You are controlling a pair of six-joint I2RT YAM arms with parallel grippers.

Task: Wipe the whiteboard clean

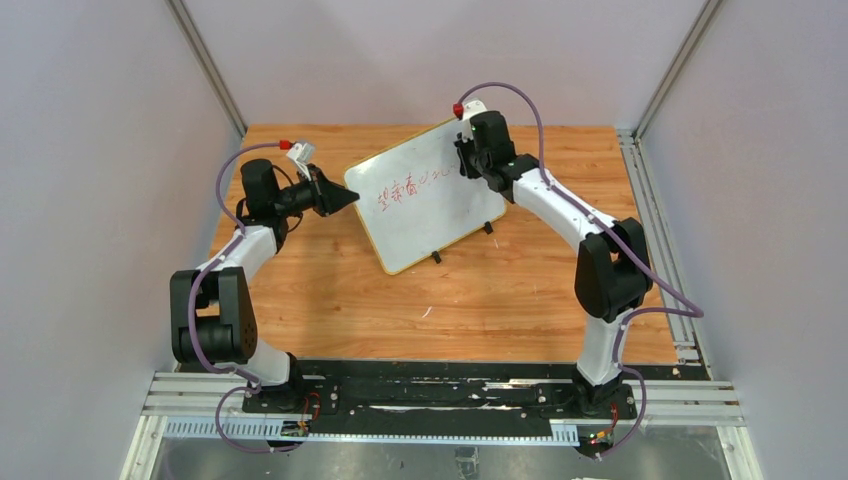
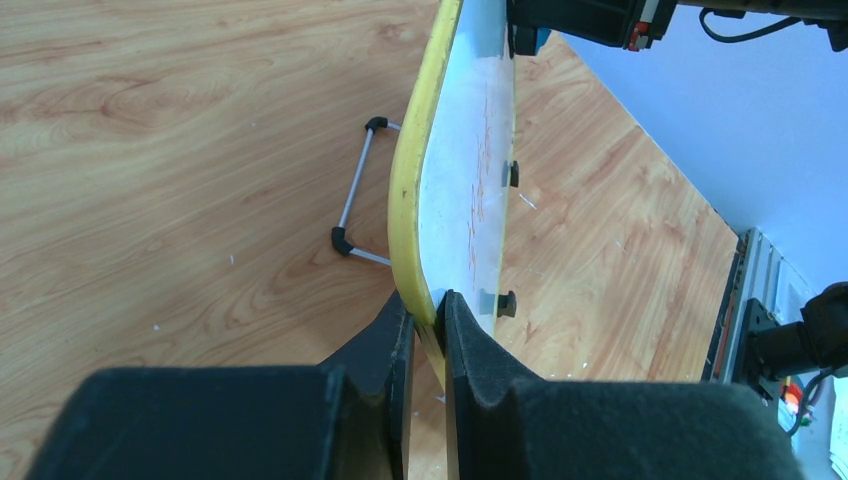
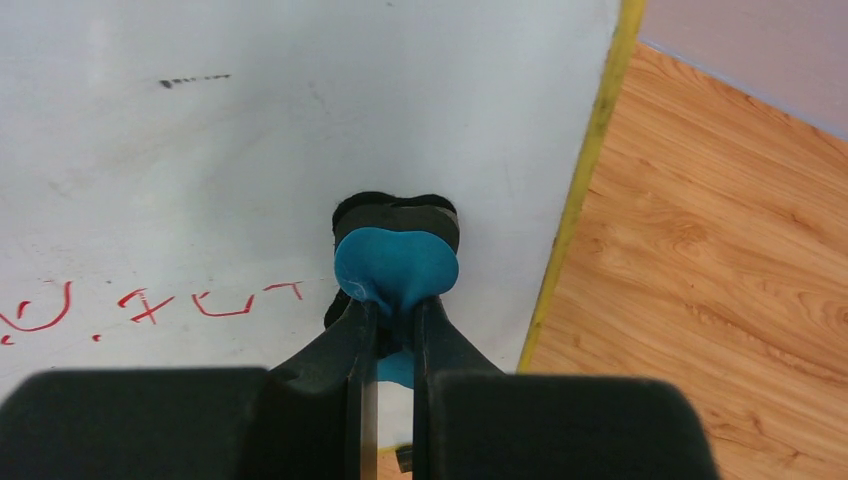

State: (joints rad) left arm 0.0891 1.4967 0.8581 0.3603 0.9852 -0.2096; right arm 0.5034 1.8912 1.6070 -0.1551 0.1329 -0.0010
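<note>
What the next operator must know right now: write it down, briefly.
Left gripper: shut on the whiteboard, clamping the yellow frame at its left edge.
Right gripper: shut on a blue eraser, whose black pad seems to be against the board near its right edge.
Board: propped at a lean on the table.
Done: board held, eraser brought to the surface.
Left: the red handwriting is only partly wiped; sweep the eraser across it.

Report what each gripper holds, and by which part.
Left gripper: the whiteboard, by its yellow frame near a corner. Right gripper: a blue-backed eraser, pinched by its blue back.
</note>
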